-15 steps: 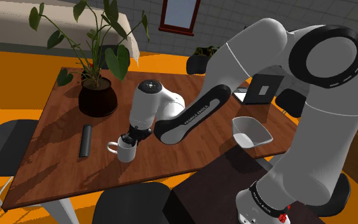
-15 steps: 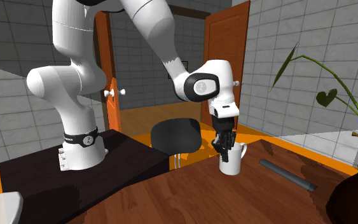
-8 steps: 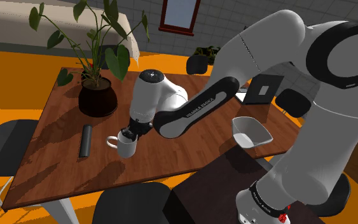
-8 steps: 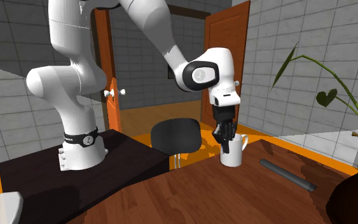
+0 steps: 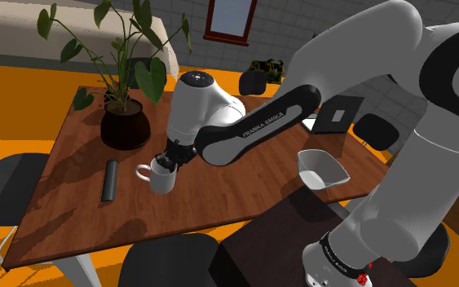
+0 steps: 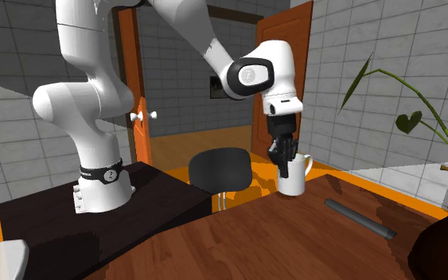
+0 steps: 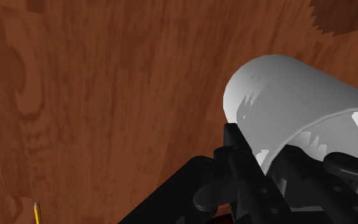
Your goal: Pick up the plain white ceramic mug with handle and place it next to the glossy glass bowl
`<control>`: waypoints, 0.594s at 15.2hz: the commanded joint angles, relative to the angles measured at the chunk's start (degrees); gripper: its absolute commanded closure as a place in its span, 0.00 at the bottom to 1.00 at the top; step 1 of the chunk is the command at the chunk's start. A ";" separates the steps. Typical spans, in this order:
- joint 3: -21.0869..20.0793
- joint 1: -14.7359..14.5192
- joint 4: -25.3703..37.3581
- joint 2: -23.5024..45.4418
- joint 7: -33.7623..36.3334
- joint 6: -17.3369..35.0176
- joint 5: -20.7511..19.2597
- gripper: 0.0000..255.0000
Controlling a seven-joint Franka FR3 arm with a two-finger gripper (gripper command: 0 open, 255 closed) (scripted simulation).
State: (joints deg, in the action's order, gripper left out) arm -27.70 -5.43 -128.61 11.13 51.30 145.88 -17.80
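White mug (image 5: 162,179): upright, seemingly just off the wooden surface (image 5: 64,208), beside the plant pot (image 5: 125,126). My end effector (image 5: 167,161) is clamped on its wall, one finger inside, to keep it level. The bowl (image 5: 323,168) sits well apart, near my stand.

Mug (image 7: 279,95) rim pt. hid by pincer (image 7: 287,162).

A plain white mug (image 5: 163,179) with a handle is upright, its rim clasped by the black gripper (image 5: 168,162). A pale glossy bowl (image 5: 324,169) sits well apart, toward the shoulder view's right.
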 commanded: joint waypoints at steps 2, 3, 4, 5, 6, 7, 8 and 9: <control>-0.70 0.50 0.31 -1.86 -1.59 -1.82 2.06 1.00; -0.89 0.63 0.47 -2.45 -2.09 -2.46 2.72 1.00; -1.06 0.75 0.64 -3.04 -2.58 -3.11 3.35 1.00; -1.22 0.86 0.83 -3.62 -3.06 -3.76 3.98 1.00; -1.36 0.96 1.04 -4.19 -3.53 -4.42 4.58 1.00; -1.49 1.05 1.26 -4.75 -3.98 -5.09 5.17 1.00; -1.60 1.12 1.49 -5.30 -4.42 -5.76 5.73 1.00; -1.69 1.19 1.74 -5.83 -4.85 -6.43 6.28 1.00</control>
State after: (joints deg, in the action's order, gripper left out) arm -29.26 -4.31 -127.11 5.90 46.91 140.20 -12.14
